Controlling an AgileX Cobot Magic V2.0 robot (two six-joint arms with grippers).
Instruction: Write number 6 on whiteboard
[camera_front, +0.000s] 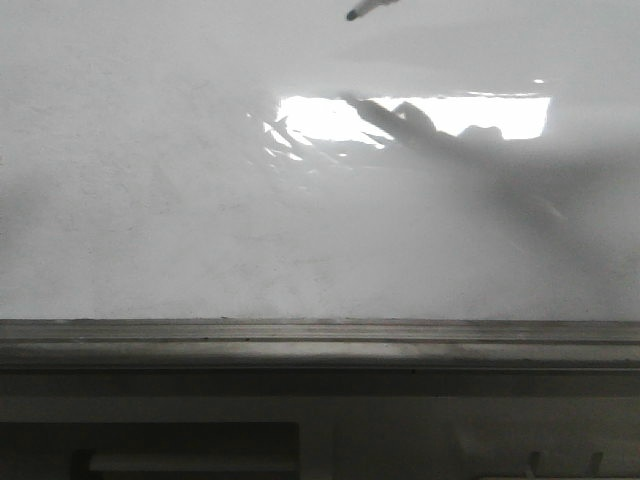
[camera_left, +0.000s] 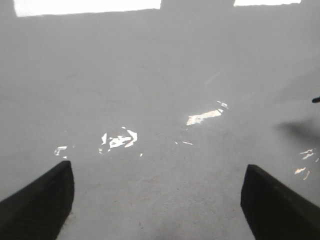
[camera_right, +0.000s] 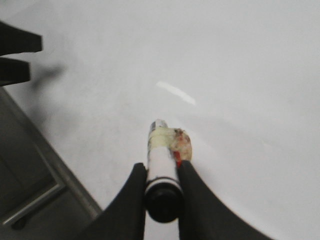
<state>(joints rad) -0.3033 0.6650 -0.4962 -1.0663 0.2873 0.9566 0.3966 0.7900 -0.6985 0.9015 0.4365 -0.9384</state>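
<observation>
My right gripper (camera_right: 161, 185) clamps the marker (camera_right: 161, 167), its tip (camera_front: 353, 15) visible above the whiteboard (camera_front: 180, 200); left gripper (camera_left: 157, 200) gapes, fingers half-cropped.

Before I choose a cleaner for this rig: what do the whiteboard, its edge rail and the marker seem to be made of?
The whiteboard looks like a glossy coated panel: it mirrors a bright rectangular light, with faint grey smudges. The rail looks like dull grey metal with long straight grooves, though painted plastic is possible. The marker, gripped by the right gripper, looks like white plastic with a black end, wrapped in yellowish tape.
</observation>
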